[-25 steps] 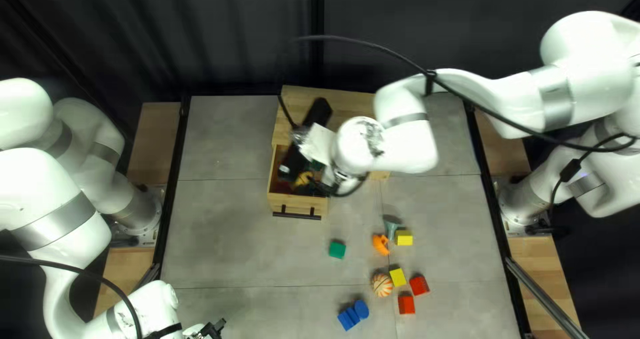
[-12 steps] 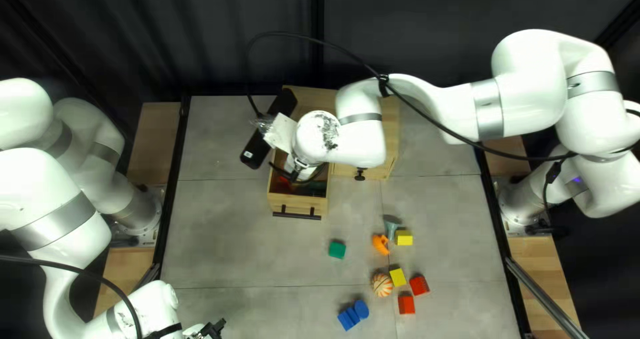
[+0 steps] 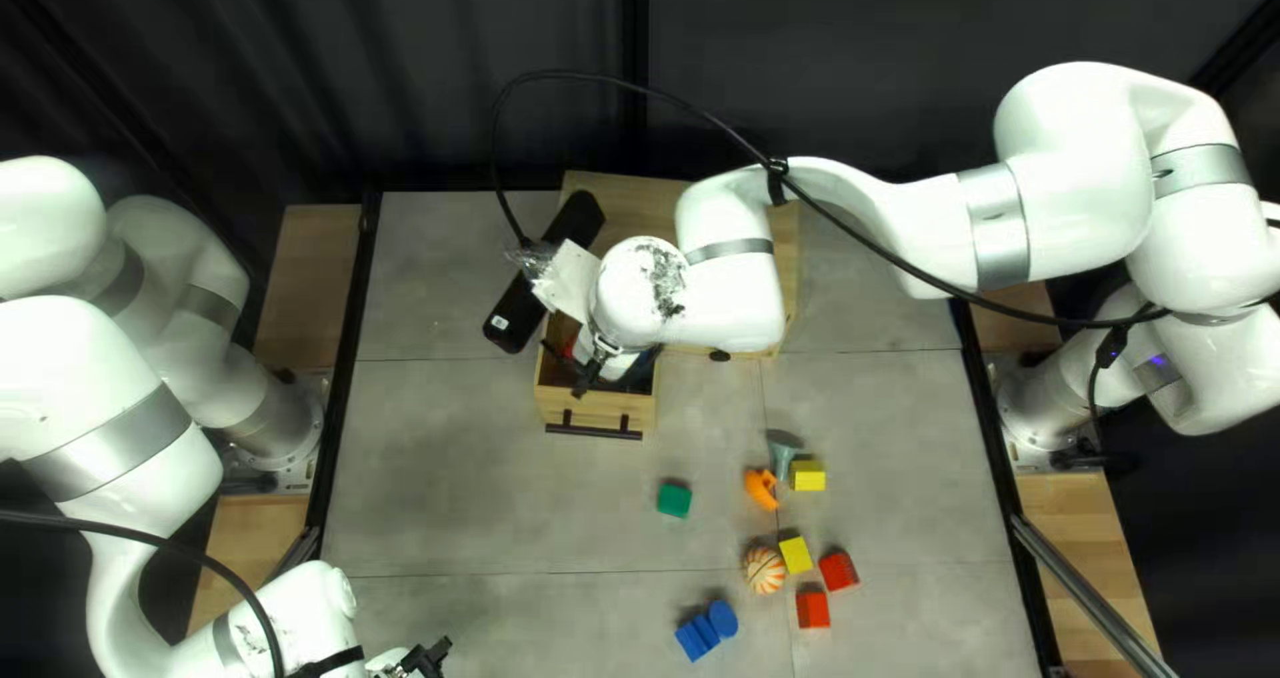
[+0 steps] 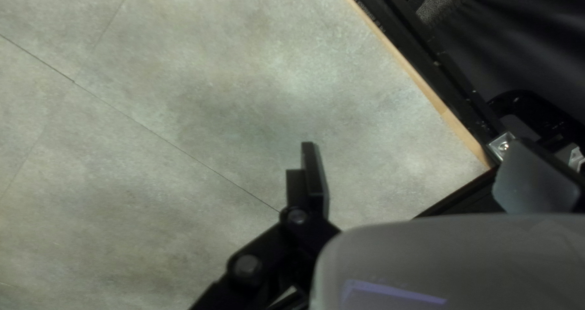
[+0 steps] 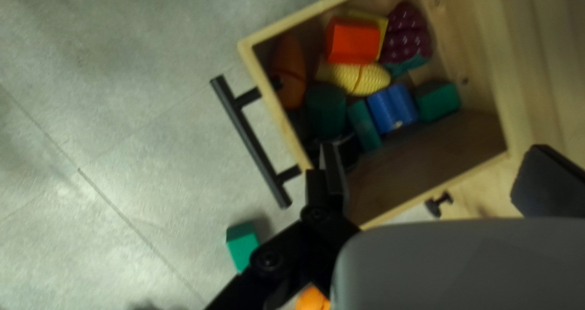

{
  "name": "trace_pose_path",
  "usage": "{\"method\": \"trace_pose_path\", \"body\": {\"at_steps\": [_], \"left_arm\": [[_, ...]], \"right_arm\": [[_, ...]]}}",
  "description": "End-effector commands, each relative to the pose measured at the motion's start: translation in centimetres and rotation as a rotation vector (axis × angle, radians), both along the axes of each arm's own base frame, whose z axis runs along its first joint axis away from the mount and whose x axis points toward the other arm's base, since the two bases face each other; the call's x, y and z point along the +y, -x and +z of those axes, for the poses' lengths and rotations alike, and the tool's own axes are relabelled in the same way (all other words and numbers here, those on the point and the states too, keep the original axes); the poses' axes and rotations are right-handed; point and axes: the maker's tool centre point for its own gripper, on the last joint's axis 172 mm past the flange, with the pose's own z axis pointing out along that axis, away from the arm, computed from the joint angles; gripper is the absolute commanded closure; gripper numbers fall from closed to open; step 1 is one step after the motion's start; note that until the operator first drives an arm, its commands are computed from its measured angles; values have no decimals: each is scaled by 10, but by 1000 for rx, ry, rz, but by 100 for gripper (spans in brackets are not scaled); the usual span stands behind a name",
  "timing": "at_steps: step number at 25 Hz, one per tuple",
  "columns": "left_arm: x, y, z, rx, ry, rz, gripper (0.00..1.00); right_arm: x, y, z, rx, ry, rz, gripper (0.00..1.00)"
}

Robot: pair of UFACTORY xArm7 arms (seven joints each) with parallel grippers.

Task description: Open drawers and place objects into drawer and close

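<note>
Above the open pale-wood drawer (image 5: 414, 163), the right gripper (image 5: 434, 153) stands spread, while the left gripper (image 4: 413, 145) is spread above bare table; a low swing could clip the front rim (image 5: 286, 127), skewing the drawer.

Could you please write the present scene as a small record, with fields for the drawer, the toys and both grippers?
drawer: open
inside it: red block, blue block, yellow corn-like toy, others
outside, on table: striped ball, green block, two yellow blocks, two red blocks, others
right gripper: open, above drawer
left gripper: open, above table
</note>
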Motion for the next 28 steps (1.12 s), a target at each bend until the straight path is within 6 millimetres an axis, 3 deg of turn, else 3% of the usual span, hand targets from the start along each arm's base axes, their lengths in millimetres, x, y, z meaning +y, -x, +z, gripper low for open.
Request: {"method": "trace_pose_path", "body": {"at_steps": [1,6,11,19,28], "left_arm": [[0,0,0,0,0,0,0],[0,0,0,0,0,0,0],[0,0,0,0,0,0,0],[0,0,0,0,0,0,0],[0,0,0,0,0,0,0]], "right_arm": [[83,53,-32,19,-70,-85,0],[132,80,-60,-52,-75,-100,0],[152,82,-90,-101,-33,-23,0],[125,64,-135,-87,-7,63,0],[109,42,-160,-73,-3,120,0]]}}
